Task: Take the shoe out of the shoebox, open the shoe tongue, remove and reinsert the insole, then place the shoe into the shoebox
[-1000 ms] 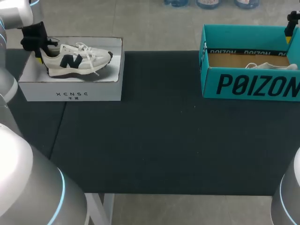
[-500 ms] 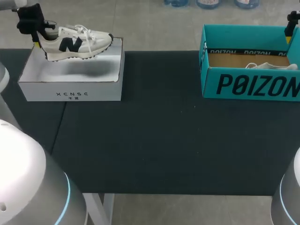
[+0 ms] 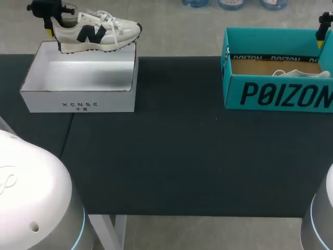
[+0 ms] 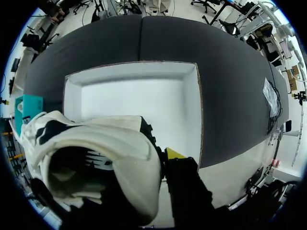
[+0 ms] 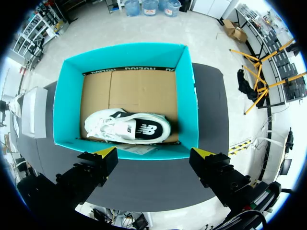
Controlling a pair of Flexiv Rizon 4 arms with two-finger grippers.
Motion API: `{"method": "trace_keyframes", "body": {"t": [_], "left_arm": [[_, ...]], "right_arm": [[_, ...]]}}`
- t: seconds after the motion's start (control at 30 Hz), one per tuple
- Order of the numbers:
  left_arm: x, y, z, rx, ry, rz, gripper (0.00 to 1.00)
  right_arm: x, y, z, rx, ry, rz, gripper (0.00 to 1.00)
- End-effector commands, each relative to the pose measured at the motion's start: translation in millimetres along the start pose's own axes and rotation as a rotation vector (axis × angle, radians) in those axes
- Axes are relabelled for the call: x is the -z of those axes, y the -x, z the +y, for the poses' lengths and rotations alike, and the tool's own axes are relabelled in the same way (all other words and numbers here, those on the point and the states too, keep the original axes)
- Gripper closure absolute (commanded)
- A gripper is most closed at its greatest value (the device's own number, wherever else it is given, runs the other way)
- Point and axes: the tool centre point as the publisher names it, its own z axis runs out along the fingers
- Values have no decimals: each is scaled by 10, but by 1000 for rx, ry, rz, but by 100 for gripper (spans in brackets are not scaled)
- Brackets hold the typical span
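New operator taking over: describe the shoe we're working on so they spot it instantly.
Find the white shoebox at the table's left end. The shoe hangs above its far edge, heel in the left tool. Unlike the other shoe, lying in the teal box, it's airborne.

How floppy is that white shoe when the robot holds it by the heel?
Probably fairly stiff: the shoe sits level in the air though the left gripper holds only its heel. Likely light, since that one grip carries it above the white box. Its laces look floppy and may swing.
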Motion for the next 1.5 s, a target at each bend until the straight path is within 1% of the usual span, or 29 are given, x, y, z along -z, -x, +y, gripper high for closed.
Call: {"method": "trace_keyframes", "body": {"t": [0.03, 0.13, 0.27, 0.37, 0.4, 0.43, 0.67, 0.8, 0.93, 1.1, 1.23, 1.37, 1.5], "left_arm": [[212, 154, -1078, 7, 219, 51, 100], [248, 276, -1264, 16, 229, 44, 100], [301, 464, -1497, 27, 248, 67, 100], [332, 636, -1687, 19, 281, 91, 100], [335, 687, -1748, 15, 297, 74, 100], [319, 731, -1795, 22, 286, 77, 100], [281, 1032, -2126, 15, 276, 79, 100], [277, 1173, -2283, -2, 313, 73, 100], [291, 1357, -2465, -43, 350, 71, 100], [245, 1539, -2644, -79, 357, 81, 100], [171, 1677, -2755, -67, 381, 113, 100], [59, 1835, -2852, -67, 392, 139, 100], [-86, 1995, -2942, -78, 387, 151, 100]], "right_arm": [[-1, 0, -12, -1, 3, 1, 0], [-1, 0, -12, -1, 3, 1, 0], [-1, 0, -12, -1, 3, 1, 0], [-1, 0, -12, -1, 3, 1, 0], [-1, 0, -12, -1, 3, 1, 0], [-1, 0, -12, -1, 3, 1, 0], [-1, 0, -12, -1, 3, 1, 0], [-1, 0, -12, -1, 3, 1, 0], [-1, 0, -12, -1, 3, 1, 0], [-1, 0, -12, -1, 3, 1, 0], [-1, 0, -12, -1, 3, 1, 0], [-1, 0, -12, -1, 3, 1, 0], [-1, 0, -12, -1, 3, 1, 0]]}}
